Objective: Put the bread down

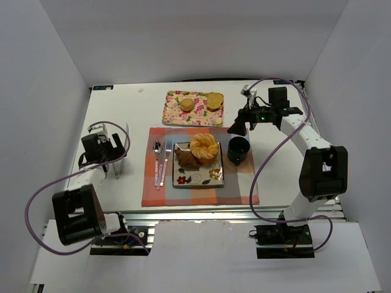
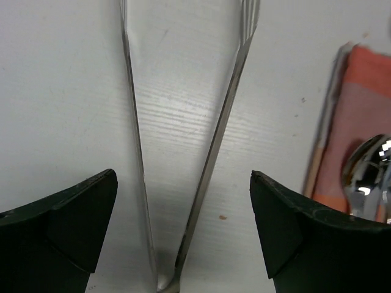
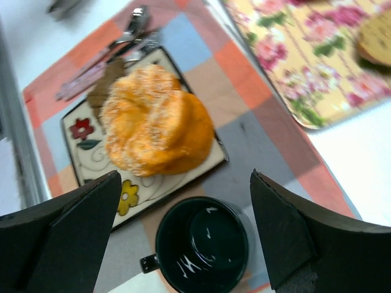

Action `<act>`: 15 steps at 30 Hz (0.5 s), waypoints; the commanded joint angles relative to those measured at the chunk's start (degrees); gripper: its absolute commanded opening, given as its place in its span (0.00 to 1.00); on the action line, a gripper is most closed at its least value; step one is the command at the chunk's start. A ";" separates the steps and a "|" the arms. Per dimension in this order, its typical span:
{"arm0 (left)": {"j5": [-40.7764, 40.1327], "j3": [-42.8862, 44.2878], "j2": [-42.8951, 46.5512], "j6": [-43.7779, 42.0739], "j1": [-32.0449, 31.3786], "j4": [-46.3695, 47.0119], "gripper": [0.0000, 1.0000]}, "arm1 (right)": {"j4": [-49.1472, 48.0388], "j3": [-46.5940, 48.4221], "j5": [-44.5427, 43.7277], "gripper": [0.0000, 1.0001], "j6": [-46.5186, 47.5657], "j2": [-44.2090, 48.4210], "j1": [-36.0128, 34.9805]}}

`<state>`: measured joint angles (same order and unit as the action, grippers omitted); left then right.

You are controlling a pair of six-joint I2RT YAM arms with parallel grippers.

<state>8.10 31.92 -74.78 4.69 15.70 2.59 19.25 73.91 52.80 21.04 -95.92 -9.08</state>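
Bread on flowered plate, checked placemat, white table within white walls; left hand and right hand spread apart.

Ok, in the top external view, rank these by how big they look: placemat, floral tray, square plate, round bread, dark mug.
1. placemat, clearly largest
2. floral tray and square plate: too alike to rank
3. round bread
4. dark mug, only slightly smaller than the bread
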 commanded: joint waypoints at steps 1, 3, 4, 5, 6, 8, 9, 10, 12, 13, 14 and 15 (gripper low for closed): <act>0.16 -1.07 7.61 5.15 0.38 3.47 0.98 | -4.38 2.12 -8.22 0.90 -6.44 1.35 -0.50; -0.27 -1.51 10.00 6.91 0.38 3.82 0.98 | -5.88 2.64 -12.09 0.89 -8.20 1.17 -0.76; -0.28 -1.69 12.18 7.52 0.38 3.83 0.98 | -6.23 2.90 -12.89 0.89 -8.47 1.17 -0.85; -0.28 -1.86 13.51 8.49 0.38 3.83 0.98 | -6.93 2.91 -14.81 0.89 -8.99 1.17 -0.85; -0.36 -2.04 14.65 8.93 0.29 3.74 0.98 | -7.81 2.82 -15.78 0.89 -9.61 1.35 -0.85; -0.71 -2.21 18.16 10.94 0.29 3.65 0.98 | -9.84 2.91 -18.76 0.89 -11.36 1.44 -0.85; -2.19 -2.30 19.40 11.65 0.38 3.30 0.98 | -10.62 2.99 -19.91 0.89 -12.15 1.26 -0.94; -3.25 -2.13 20.63 12.79 0.38 2.60 0.98 | -11.76 3.26 -20.97 0.89 -13.81 1.26 -0.76; -6.32 -1.43 23.97 15.43 0.38 0.85 0.98 | -12.21 4.05 -23.69 0.90 -14.70 0.74 -0.85; -6.17 -1.42 25.03 15.61 0.38 0.75 0.98 | -12.13 5.09 -24.49 0.89 -15.14 0.47 -0.85; -5.82 -1.42 27.04 15.70 0.38 0.84 0.98 | -11.60 5.63 -25.28 0.89 -15.32 0.12 -0.85; -5.55 -1.34 27.93 15.96 0.38 0.75 0.98 | -11.51 6.15 -25.72 0.89 -15.41 -0.40 -0.76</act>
<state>4.43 30.41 -50.24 17.78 15.70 4.14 11.20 76.05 31.42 8.10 -96.05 -9.82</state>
